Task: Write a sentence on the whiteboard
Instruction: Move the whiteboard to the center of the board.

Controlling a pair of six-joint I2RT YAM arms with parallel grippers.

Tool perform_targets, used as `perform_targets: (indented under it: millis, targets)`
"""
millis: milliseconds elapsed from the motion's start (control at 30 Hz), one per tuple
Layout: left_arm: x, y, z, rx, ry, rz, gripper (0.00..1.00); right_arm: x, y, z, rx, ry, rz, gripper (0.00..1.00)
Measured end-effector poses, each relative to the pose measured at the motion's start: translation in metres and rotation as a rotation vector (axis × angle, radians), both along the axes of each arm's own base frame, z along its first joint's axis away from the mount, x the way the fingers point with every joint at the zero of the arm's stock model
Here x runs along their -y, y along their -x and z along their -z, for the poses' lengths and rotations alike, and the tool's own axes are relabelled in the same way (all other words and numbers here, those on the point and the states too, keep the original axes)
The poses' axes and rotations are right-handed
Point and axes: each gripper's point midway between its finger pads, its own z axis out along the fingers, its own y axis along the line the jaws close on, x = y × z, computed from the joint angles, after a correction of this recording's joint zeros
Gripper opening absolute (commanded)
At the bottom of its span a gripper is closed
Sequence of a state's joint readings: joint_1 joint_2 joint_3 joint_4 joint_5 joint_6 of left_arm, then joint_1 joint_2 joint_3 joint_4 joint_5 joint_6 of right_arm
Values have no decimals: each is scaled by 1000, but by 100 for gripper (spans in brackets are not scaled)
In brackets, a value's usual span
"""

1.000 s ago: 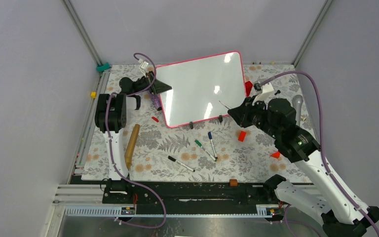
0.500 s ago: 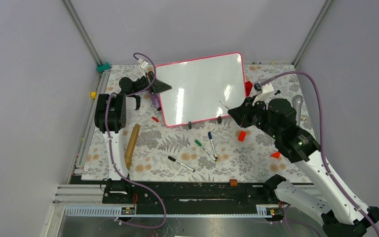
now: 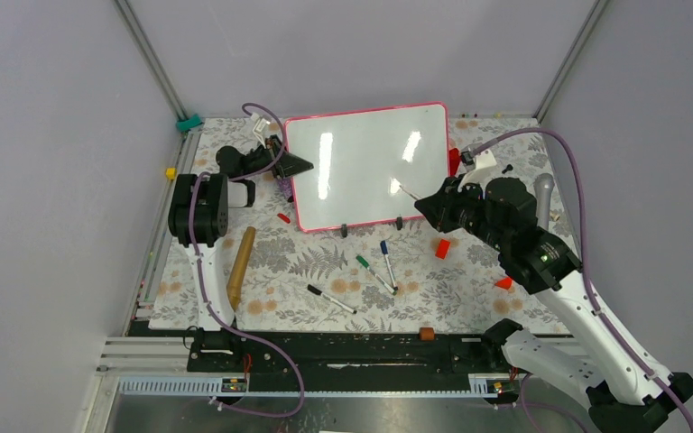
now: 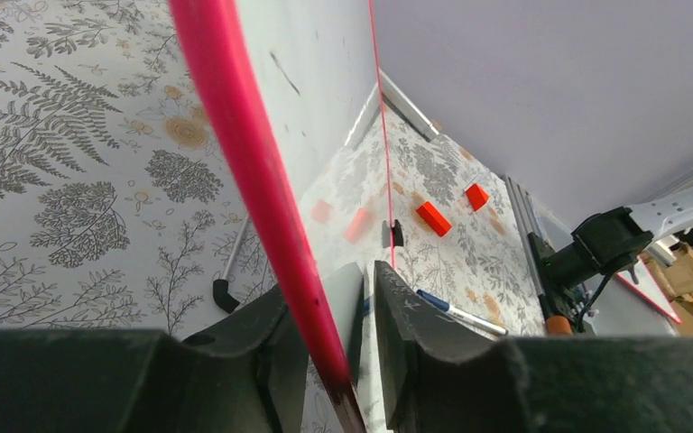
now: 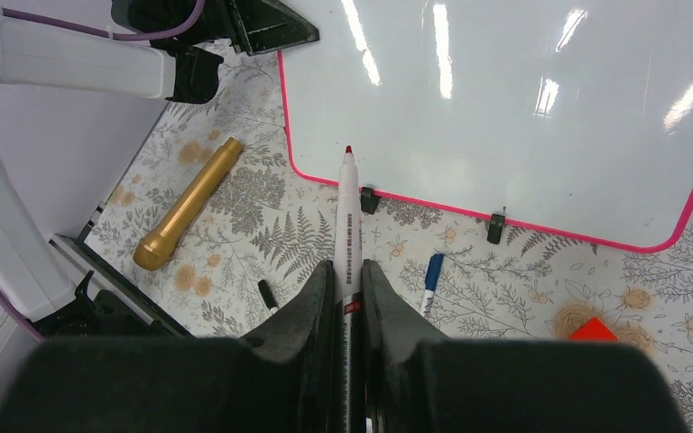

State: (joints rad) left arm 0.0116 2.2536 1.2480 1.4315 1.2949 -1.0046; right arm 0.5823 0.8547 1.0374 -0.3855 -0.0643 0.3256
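The whiteboard [image 3: 361,171] is held above the back of the patterned mat, glossy white in a pink frame, with two black clips [image 3: 344,229] on its near edge. My left gripper [image 3: 296,163] is shut on the whiteboard's left edge. In the left wrist view the pink frame [image 4: 235,135] runs between the fingers of the left gripper [image 4: 334,289]. My right gripper [image 3: 424,203] is shut on a red-tipped marker [image 3: 406,190] that points at the board's lower right. In the right wrist view that marker [image 5: 347,207] sticks out from the right gripper [image 5: 347,266], its tip near the whiteboard [image 5: 523,108]. No sentence is on the board; only glare shows.
A gold cylinder [image 3: 241,266] lies on the mat at the left. Blue [image 3: 387,262], green [image 3: 372,272] and black [image 3: 330,299] markers lie in front of the board. Red blocks [image 3: 442,248] sit near my right arm. A small red cap [image 3: 282,217] rests by the board's near left corner.
The whiteboard has turned clockwise in my left gripper and now sits squarer to the mat. My right gripper and its marker have barely moved.
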Motion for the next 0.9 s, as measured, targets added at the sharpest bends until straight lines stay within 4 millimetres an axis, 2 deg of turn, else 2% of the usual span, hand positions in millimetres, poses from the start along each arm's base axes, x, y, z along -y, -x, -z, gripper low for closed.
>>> perform_targets:
  millis: [100,133,200,233,333,367,433,500,567,600,800,900]
  targets:
    - [-1,3,4,14,-8,-5,34,0,-1,1,-4,2,0,1]
    - [-1,4,5,18,-11,-5,33,-1,-1,2,-6,4,-1,1]
    - [-1,4,7,24,-15,-5,23,-1,-2,4,-11,7,-1,1]
    - [-1,5,8,28,-18,-1,22,-2,-2,5,-14,9,-1,1]
    - [1,8,7,40,-26,15,29,-2,-3,7,-22,14,-1,1]
    - [2,10,6,46,-29,23,28,-2,-3,8,-24,16,-1,1]
    - [5,12,5,61,-35,36,18,-2,-3,8,-26,17,-1,1]
    - [9,15,4,61,-38,53,21,-2,-3,9,-28,18,0,1]
    - [11,17,2,69,-42,63,15,-2,-4,9,-29,19,0,1]
    - [12,18,2,69,-44,71,16,-2,-4,10,-30,20,0,1]
    - [20,25,-1,87,-59,130,62,-4,-5,13,-45,29,-1,0]
    - [24,28,-2,100,-65,153,90,-5,-7,16,-56,36,-1,0]
